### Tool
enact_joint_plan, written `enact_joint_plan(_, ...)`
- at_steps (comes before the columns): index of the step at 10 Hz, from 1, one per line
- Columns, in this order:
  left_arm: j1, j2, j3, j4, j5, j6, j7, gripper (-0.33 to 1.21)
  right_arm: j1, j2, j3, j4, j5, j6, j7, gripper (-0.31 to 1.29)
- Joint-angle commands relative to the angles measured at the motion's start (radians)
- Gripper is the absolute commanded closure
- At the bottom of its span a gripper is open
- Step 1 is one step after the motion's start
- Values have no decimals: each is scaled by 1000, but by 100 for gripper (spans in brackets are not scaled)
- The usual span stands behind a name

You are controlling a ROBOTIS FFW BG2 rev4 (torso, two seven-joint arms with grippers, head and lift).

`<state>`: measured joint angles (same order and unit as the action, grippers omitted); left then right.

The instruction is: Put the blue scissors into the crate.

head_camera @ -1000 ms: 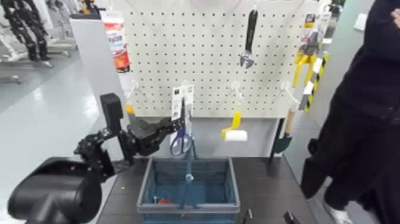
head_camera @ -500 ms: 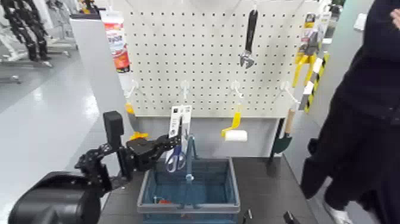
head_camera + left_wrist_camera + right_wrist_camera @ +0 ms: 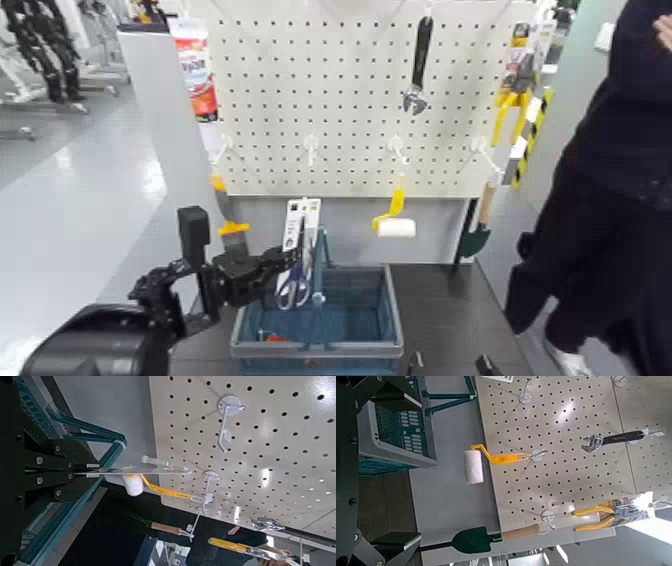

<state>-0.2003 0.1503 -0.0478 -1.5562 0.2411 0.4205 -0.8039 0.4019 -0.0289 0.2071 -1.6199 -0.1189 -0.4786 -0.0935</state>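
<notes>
Blue scissors [image 3: 296, 262] lowered off pegboard, over crate [image 3: 392, 312]; left end effector [image 3: 283, 262] pinching card.

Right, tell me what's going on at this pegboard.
The robot's left gripper is shut on the blue scissors, carded in white packaging, and holds them upright over the near-left part of the crate, not yet released. The crate sits on the dark table below the pegboard, where a wrench and a yellow-handled paint roller hang. The right gripper is just visible at the bottom edge of the head view. A person in dark clothes stands at the right.
</notes>
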Motion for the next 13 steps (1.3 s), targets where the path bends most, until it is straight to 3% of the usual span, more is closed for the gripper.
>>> enact_joint_plan(1,-10,-6,-9,74,-6,-28,-1,119,0,0,-2,0,-1,0,1,15)
enact_joint_plan(10,-28,-6,-17,183,-39,-46,-8,119,0,4,-3,0,-1,0,8,15)
enact_joint_plan(11,-25,-6,-12,182,-39,-48,-9,93,0,3,-3,0,-1,0,8,15)
enact_joint_plan(12,-24,-8,-7,182,-37,-54,-11,31,0,3,-3,0,-1,0,8,15)
enact_joint_plan(13,-25,-6,-7,179,-39,-54,-17,-5,0,3,-3,0,-1,0,8,15)
